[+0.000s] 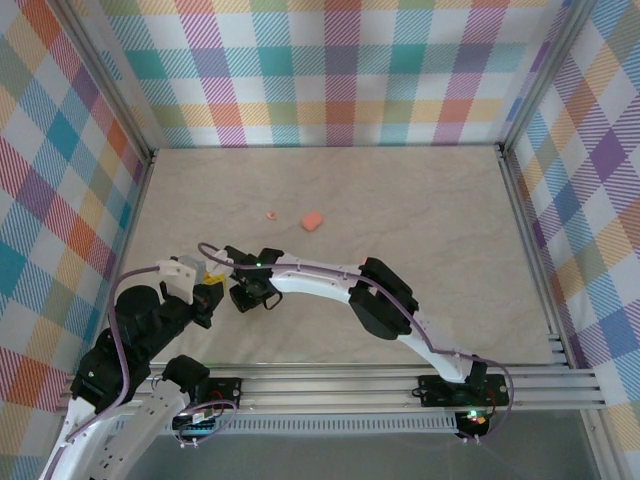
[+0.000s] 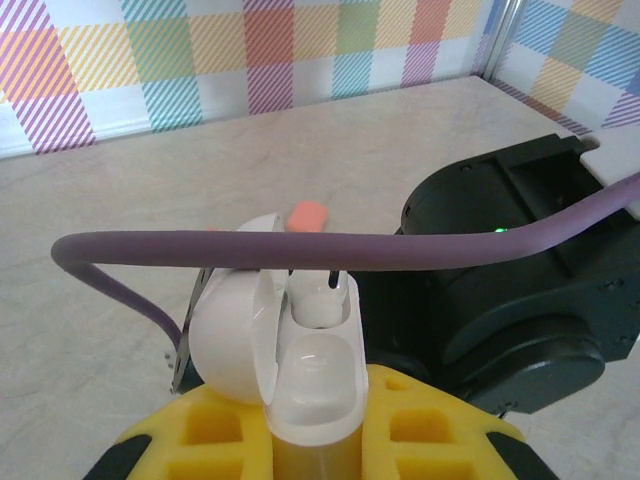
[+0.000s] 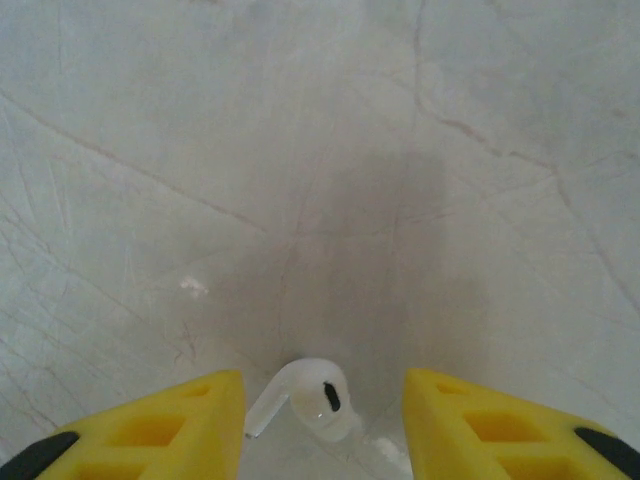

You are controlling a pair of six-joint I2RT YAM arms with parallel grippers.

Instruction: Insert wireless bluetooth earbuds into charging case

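Observation:
My left gripper [image 2: 318,415] is shut on a white charging case [image 2: 318,360], which stands upright between the yellow fingers [image 2: 215,425] with its lid swung open to the left. One white earbud [image 2: 322,300] sits in the case's far socket, and the near socket is a bare hollow. My right gripper [image 3: 320,405] is open just above the table. Another white earbud [image 3: 312,398] lies loose between its yellow fingers [image 3: 170,430], touching neither. From above, the left gripper [image 1: 190,275] and the right gripper [image 1: 250,297] are close together at the front left.
A salmon-pink case [image 1: 312,220] and a small pink earbud [image 1: 270,214] lie mid-table, farther back. The right arm's black wrist [image 2: 510,300] is right beside the held case, and a purple cable [image 2: 300,248] crosses in front of it. Checked walls enclose the table.

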